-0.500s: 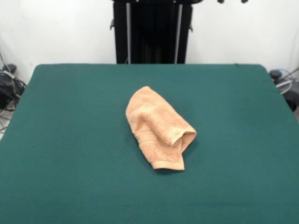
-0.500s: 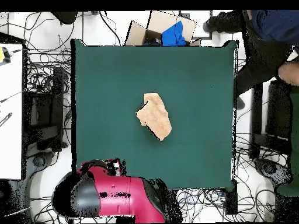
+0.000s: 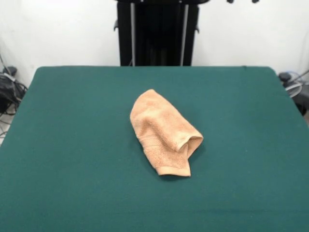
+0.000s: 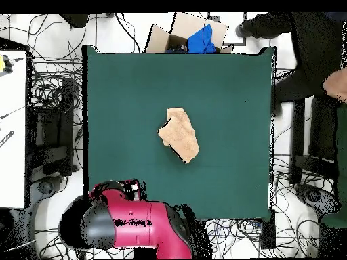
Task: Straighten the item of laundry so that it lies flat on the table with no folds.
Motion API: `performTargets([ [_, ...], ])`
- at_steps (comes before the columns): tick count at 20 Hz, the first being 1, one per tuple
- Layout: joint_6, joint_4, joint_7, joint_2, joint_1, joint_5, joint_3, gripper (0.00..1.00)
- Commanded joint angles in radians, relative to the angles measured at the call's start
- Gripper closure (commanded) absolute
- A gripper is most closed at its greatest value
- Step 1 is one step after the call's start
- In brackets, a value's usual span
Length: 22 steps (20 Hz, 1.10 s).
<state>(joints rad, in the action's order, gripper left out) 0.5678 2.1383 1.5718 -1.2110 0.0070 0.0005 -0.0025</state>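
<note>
The peach-orange towel (image 3: pixel 164 133) lies crumpled and folded over on itself in a long bundle near the middle of the dark green table (image 3: pixel 72 121). One hemmed end forms an open pocket at its near right. In the overhead view the towel (image 4: pixel 180 134) sits at the centre of the table (image 4: pixel 122 101). My gripper (image 3: pixel 241 1) shows only as dark bits at the top edge of the front view, far from the towel. In the overhead view the red arm (image 4: pixel 132 227) reaches over the table's bottom edge.
The black pedestal (image 3: pixel 157 31) stands behind the table. A cardboard box with a blue thing in it (image 4: pixel 190 35) sits beyond the far edge. A person (image 4: pixel 318 47) stands at the upper right. Cables lie on the floor around the table. A white desk (image 4: pixel 12 122) is at the left.
The towel has not moved. The arm has shifted slightly in the overhead view, and the person at the right has moved a little.
</note>
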Motion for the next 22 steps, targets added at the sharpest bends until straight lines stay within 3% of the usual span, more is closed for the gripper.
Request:
performTargets([
  [1,0.063,0.008,0.205,0.055,0.012,0.017,0.000,0.00],
  [4,0.039,0.028,0.218,0.067,0.021,0.011,-0.005,0.00],
  [7,-0.160,0.089,0.211,0.207,-0.020,0.030,0.044,0.00],
  [10,-0.278,0.091,0.222,0.329,-0.040,0.039,0.067,0.00],
  [17,-0.412,0.039,0.204,0.528,-0.081,0.048,0.113,0.00],
  [22,-0.494,-0.013,0.207,0.621,-0.073,0.040,0.109,0.00],
])
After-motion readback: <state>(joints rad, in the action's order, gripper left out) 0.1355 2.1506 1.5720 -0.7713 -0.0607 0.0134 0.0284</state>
